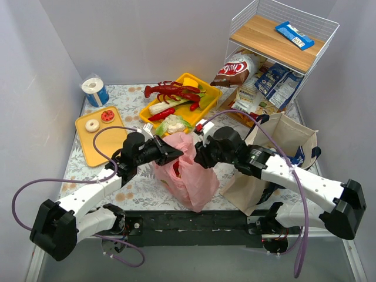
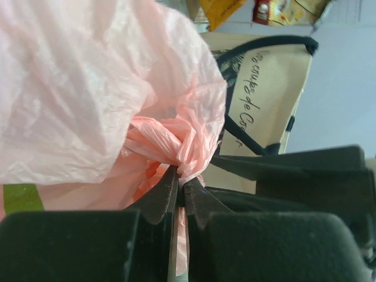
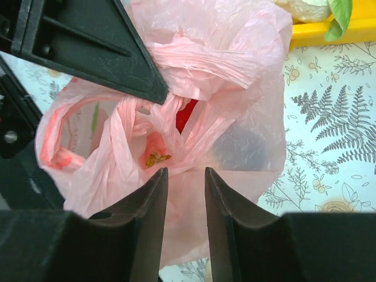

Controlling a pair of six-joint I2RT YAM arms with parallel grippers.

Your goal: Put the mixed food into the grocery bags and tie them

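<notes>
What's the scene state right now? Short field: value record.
pink bag: on the table between both grippers, handles bunched together
left gripper: shut on the bunched handles
right gripper: open, at the bag top
canvas tote: upright, right of the pink bag
yellow tray: holds toy lobster and vegetables

The pink bag [image 1: 191, 176] is thin translucent plastic, wrinkled all over with a soft sheen and bunched into tight creases at its knot. The tote [image 1: 282, 141] is stiff beige cloth, matt. The left end effector [image 2: 181, 183] and right end effector [image 3: 186, 173] are matt black plastic. The shelf [image 1: 276, 41] is a pale wood board in white-coated wire. The snack packets [image 1: 276, 82] are glossy crinkled film. The tray [image 1: 97, 147] is smooth yellow plastic. The table [image 1: 141, 191] has a matt printed covering.
</notes>
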